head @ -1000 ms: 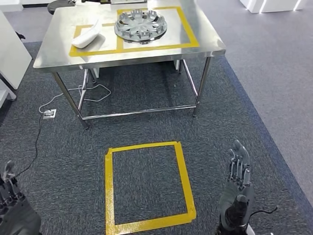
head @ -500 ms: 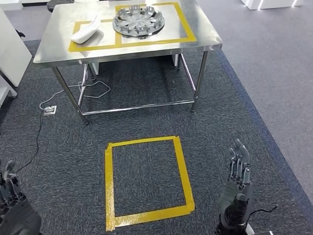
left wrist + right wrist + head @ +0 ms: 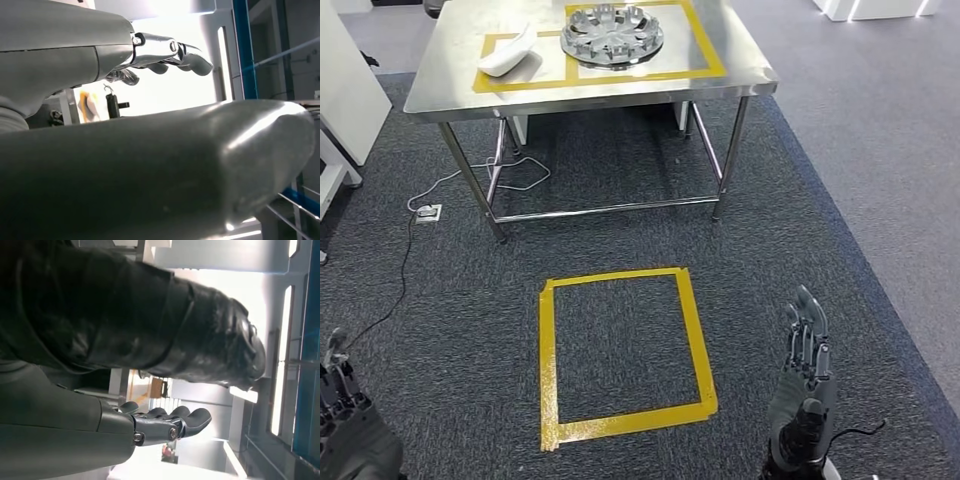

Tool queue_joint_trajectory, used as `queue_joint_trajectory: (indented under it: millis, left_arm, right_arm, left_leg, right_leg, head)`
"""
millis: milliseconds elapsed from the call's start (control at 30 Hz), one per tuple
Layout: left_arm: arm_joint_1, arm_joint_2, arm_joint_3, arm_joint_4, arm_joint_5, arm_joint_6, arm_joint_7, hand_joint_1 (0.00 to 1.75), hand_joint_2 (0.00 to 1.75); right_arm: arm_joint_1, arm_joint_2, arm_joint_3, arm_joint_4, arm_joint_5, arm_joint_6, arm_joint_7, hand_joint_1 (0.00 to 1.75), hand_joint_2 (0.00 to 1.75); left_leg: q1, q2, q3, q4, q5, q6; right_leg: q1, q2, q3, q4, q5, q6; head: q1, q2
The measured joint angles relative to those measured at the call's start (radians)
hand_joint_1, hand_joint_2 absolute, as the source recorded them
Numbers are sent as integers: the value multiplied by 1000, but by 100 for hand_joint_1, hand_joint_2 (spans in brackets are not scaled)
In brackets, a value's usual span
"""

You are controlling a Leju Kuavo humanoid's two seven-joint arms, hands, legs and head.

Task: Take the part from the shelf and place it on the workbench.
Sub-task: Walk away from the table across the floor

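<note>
A steel workbench stands ahead on the grey carpet. On it, inside yellow tape frames, lie a silver wheel cover and a white curved part. My left hand hangs low at the lower left, fingers apart, holding nothing. My right hand is at the lower right, palm up and fingers straight, also holding nothing. In the left wrist view the left hand's fingers stretch out straight. In the right wrist view the right hand's fingers also lie straight and apart.
A yellow tape square marks the carpet between me and the workbench. A floor socket with a cable lies left of the bench legs. A white unit stands at the far left. Lighter grey floor runs along the right.
The whole head view has shifted: the bench and the tape square now sit a little higher and to the right, so the camera moved. Both hands keep their pose.
</note>
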Motion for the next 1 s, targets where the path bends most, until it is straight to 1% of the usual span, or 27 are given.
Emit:
queue_joint_trajectory:
  millis: [33, 67, 100, 133, 167, 200, 233, 267, 300, 333, 367, 433, 467, 500, 533, 600, 633, 667, 733, 767, 800, 833, 867, 900, 933, 967, 1000]
  left_arm:
    - [0, 0, 0, 0, 0, 0, 0, 0, 0]
    - [0, 0, 0, 0, 1, 0, 0, 0, 0]
    - [1, 0, 0, 0, 1, 0, 0, 0, 0]
    - [2, 1, 0, 0, 2, 0, 0, 0, 0]
    - [3, 1, 0, 0, 3, 0, 1, 0, 0]
    - [4, 2, 0, 0, 4, 0, 2, 0, 0]
    - [4, 2, 0, 0, 5, -1, 4, 0, 0]
    - [4, 2, 0, 0, 6, -1, 6, 0, 0]
    - [4, 3, 0, 0, 6, -2, 8, 0, 0]
    - [4, 3, 0, 0, 6, -2, 8, 0, 0]
    - [4, 3, 0, 0, 6, -2, 9, 0, 0]
    - [4, 3, 0, 0, 6, -2, 11, 0, 0]
    - [4, 3, 0, 0, 7, -2, 14, 0, 0]
    - [5, 3, 0, 0, 8, -2, 17, 0, 0]
    - [5, 4, 0, 0, 9, -2, 20, 0, 0]
    - [5, 4, 0, 0, 10, -2, 25, 0, 0]
    - [4, 3, 0, 0, 11, -3, 26, 0, 0]
    - [4, 3, 0, 0, 12, -3, 27, 0, 0]
    - [4, 2, 0, 0, 17, -5, 31, 0, 0]
    - [4, 2, 0, 0, 18, -5, 32, 0, 0]
    - [4, 2, 0, 0, 19, -6, 33, 0, 0]
    - [4, 2, 0, 1, 20, -6, 33, 0, 0]
    - [4, 2, 1, 1, 20, -7, 33, 0, 0]
    - [4, 2, 1, 1, 20, -7, 34, 0, 0]
    - [4, 2, 1, 1, 20, -7, 34, 0, 0]
    - [4, 2, 0, 1, 20, -7, 34, 0, 0]
    - [4, 2, 0, 1, 20, -7, 34, 0, 0]
  right_arm:
    - [1, 0, 0, 0, 0, 0, 0, 0, 0]
    - [2, 0, 0, 0, 0, 0, 0, 0, 0]
    - [3, 0, -1, 0, 0, 0, 0, 0, 0]
    - [3, 0, -1, 0, 0, 0, 0, 0, 0]
    - [2, 0, -1, 0, 0, 0, 0, 0, 0]
    - [2, 0, -1, 0, 0, 0, 0, 0, 0]
    - [2, 0, -1, 0, 0, 0, 0, 0, 0]
    - [3, 0, -1, 0, 0, 0, 0, 0, 0]
    - [3, 0, -2, 0, -1, 0, 0, 0, 0]
    - [3, 0, -2, 0, -1, 0, 0, 0, 0]
    - [3, 0, -3, 0, -1, 0, 0, 0, 0]
    - [3, 0, -3, 0, -1, 0, 0, 0, 0]
    - [2, 0, -3, 0, -1, 0, 0, 0, 0]
    - [2, 0, -3, 0, 0, 0, 0, 0, 0]
    - [2, 0, -3, 0, 0, 0, 0, 0, 0]
    - [2, 0, -3, 0, 0, 0, 0, 0, 0]
    - [2, 0, -3, 0, 0, -1, 0, 0, 0]
    - [3, 0, -4, 0, 0, -2, 0, 0, 0]
    - [4, 0, -4, 0, 0, -3, 0, 0, 0]
    - [4, 0, -4, 0, 0, -3, 0, 0, 0]
    - [5, 0, -4, 0, 0, -4, 0, 0, 0]
    - [5, 0, -4, 0, 0, -4, 0, 0, 0]
    - [5, 0, -4, 0, 0, -4, 0, 0, 0]
    - [5, 0, -4, 0, 0, -4, 0, 0, 0]
    - [5, 0, -4, 0, 0, -5, 0, 0, 0]
    - [4, 0, -4, 0, 1, -5, 0, 0, 0]
    - [3, 0, -4, 0, 1, -5, 0, 0, 0]
  left_leg:
    - [-1, 0, -3, 1, 6, -6]
    - [-1, 0, -5, 1, 12, -11]
    - [0, 0, -10, 15, 3, -16]
    - [-1, -1, -17, 39, -21, -21]
    - [-1, -3, -27, 82, -62, -27]
    - [0, -4, -40, 139, -116, -32]
    - [1, -5, -50, 198, -164, -36]
    - [3, -5, -57, 252, -199, -39]
    - [4, -5, -56, 285, -210, -41]
    - [5, -5, -43, 290, -197, -41]
    - [6, -5, -16, 260, -167, -40]
    - [5, -6, 67, 129, -106, -32]
    - [4, -6, 104, 64, -92, -27]
    - [2, -7, 125, 20, -88, -22]
    - [0, -7, 132, -2, -90, -18]
    - [1, -5, 124, -16, -88, -13]
    - [4, -4, 119, -23, -85, -7]
    - [7, -2, 111, -30, -78, 2]
    - [8, 0, 88, -33, -63, 16]
    - [8, 1, 74, -32, -55, 19]
    - [7, 2, 63, -32, -47, 19]
    - [6, 3, 51, -31, -38, 18]
    - [6, 3, 41, -30, -29, 17]
    - [6, 3, 31, -28, -22, 14]
    - [6, 3, 24, -25, -16, 11]
    - [4, 3, 18, -20, -11, 7]
    - [3, 3, 13, -15, -7, 2]
  right_leg:
    - [2, 0, 2, -12, -2, -4]
    - [2, 0, -7, -14, 1, -10]
    - [0, -2, -15, -15, 7, -19]
    - [-1, -4, -20, -16, 13, -29]
    - [-3, -6, -28, -17, 22, -39]
    - [-4, -8, -37, -17, 30, -46]
    - [-3, -9, -47, -17, 38, -50]
    - [-3, -10, -55, -16, 46, -52]
    - [-2, -10, -65, -14, 55, -51]
    - [-2, -10, -75, -12, 63, -50]
    - [-2, -10, -84, -8, 71, -48]
    - [0, -10, -103, 3, 80, -43]
    - [1, -9, -112, 9, 84, -38]
    - [2, -9, -119, 14, 90, -33]
    - [2, -10, -126, 17, 97, -28]
    - [1, -9, -138, 21, 105, -15]
    - [1, -8, -148, 29, 96, -9]
    - [1, -6, -162, 56, 66, -3]
    - [-1, -3, -199, 159, -21, 6]
    - [-2, -3, -216, 225, -56, 9]
    - [-3, -3, -225, 276, -64, 11]
    - [-3, -3, -222, 302, -47, 13]
    - [-3, -3, -204, 295, -16, 13]
    - [-4, -3, -167, 250, 18, 11]
    - [-4, -3, -117, 181, 35, 8]
    - [-3, -3, -63, 105, 35, 4]
    - [-3, -3, -23, 40, 24, 0]
  head:
    - [0, 0]
    - [-1, 0]
    - [0, 0]
    - [-2, 0]
    - [-5, 0]
    - [-7, 0]
    - [-10, 0]
    - [-10, 0]
    - [-10, 0]
    - [-10, 0]
    - [-10, 0]
    - [-10, 0]
    - [-10, 0]
    - [-10, 0]
    - [-10, 0]
    - [-10, 0]
    - [-9, 0]
    - [-6, 0]
    - [-1, 0]
    - [0, 0]
    - [0, 0]
    - [1, 0]
    - [1, 0]
    - [1, 0]
    - [1, 0]
    - [1, 0]
    - [1, 0]
